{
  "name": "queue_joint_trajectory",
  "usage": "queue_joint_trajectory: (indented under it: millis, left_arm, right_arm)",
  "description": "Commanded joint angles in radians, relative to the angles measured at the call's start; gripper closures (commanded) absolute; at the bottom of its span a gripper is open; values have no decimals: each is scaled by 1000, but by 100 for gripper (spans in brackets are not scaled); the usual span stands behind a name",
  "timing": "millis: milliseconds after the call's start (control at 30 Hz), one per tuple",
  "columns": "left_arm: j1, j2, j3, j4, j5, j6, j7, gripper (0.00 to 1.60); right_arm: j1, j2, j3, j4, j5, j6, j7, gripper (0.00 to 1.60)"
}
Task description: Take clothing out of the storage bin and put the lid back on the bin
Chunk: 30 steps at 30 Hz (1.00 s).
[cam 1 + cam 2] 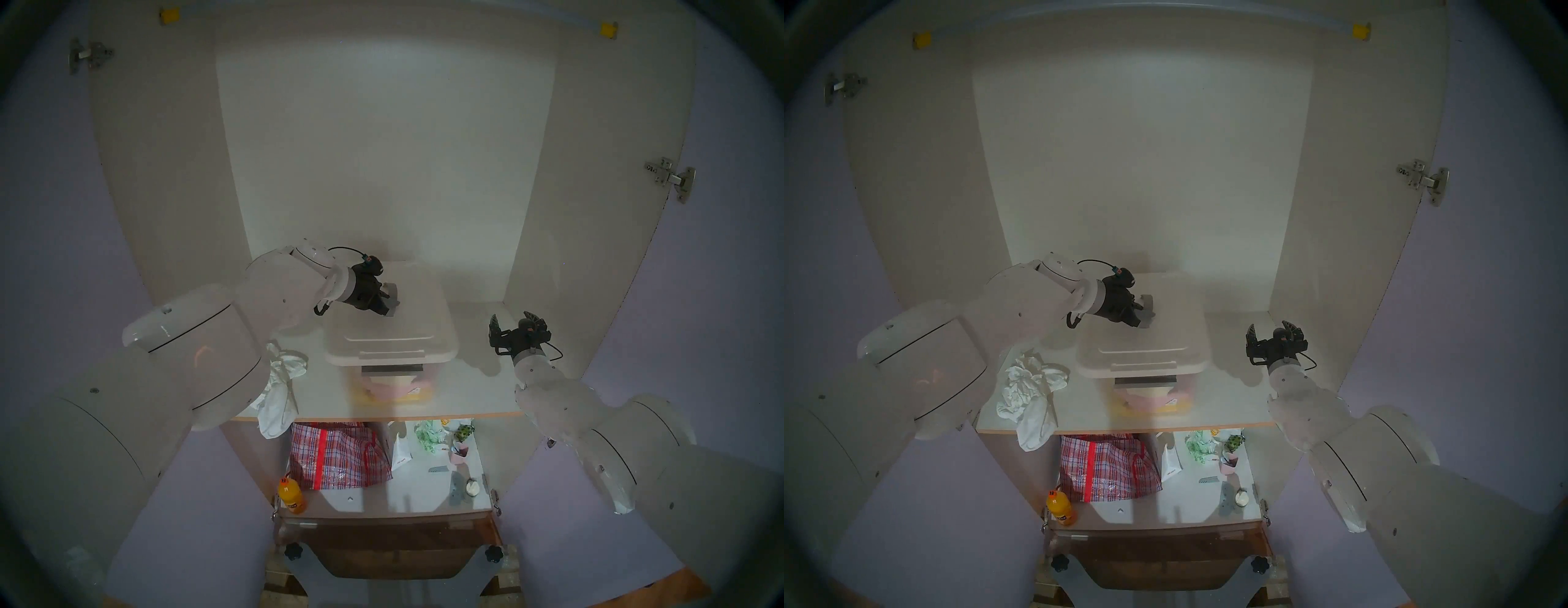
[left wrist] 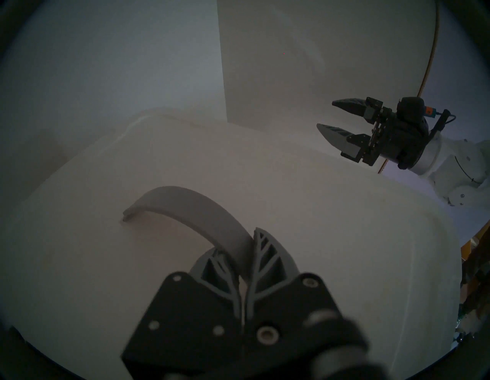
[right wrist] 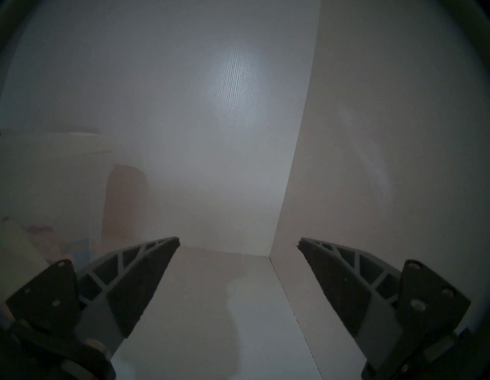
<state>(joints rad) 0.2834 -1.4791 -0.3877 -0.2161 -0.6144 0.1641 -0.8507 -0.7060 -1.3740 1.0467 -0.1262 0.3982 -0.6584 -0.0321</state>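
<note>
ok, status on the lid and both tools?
Left tool shut on grey handle strip of white plastic lid, lid over clear storage bin. Right tool open, empty. White wrinkly garment out on shelf.

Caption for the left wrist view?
Left tool shut on the lid's grey handle; right tool open beyond the lid.

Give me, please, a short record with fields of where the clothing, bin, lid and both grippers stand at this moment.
clothing: white garment crumpled on the shelf left of the bin, one end hanging over the front edge
bin: clear tub mid-shelf, pale folded cloth inside
lid: white lid on top of the bin; whether fully seated cannot be told
left gripper: shut on the lid's grey handle strip, which arches up
right gripper: open, empty, right of the bin
</note>
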Motion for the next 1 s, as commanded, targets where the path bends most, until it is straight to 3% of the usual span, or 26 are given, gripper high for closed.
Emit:
queue_joint_trajectory:
  millis: [0,500,567,667,700,767,800,900,933,967]
  left_arm:
    - [-37,2,35,10,34,11,-44,160]
    - [-35,9,47,42,22,-9,-110,158]
    - [-45,13,64,37,38,-16,-130,149]
    - [-70,13,88,38,56,-20,-134,120]
    - [-81,13,93,39,61,-21,-136,122]
    - [-96,12,114,38,72,-29,-152,104]
    - [-99,8,116,42,72,-23,-150,85]
    - [-96,3,120,50,67,-27,-148,90]
    - [-94,5,119,50,66,-34,-151,134]
    - [-94,5,119,50,66,-34,-151,134]
  right_arm:
    - [26,0,2,-17,1,-18,0,0]
    - [26,0,4,-17,-1,-16,0,0]
    - [26,0,4,-17,-1,-15,0,0]
    - [26,0,5,-17,-1,-15,0,0]
    - [26,0,5,-17,-2,-15,0,0]
    - [26,0,5,-17,-2,-15,0,0]
    - [26,0,5,-17,-2,-15,0,0]
    - [26,0,6,-17,-3,-15,0,0]
    - [26,0,6,-17,-3,-14,0,0]
    - [26,0,6,-17,-3,-14,0,0]
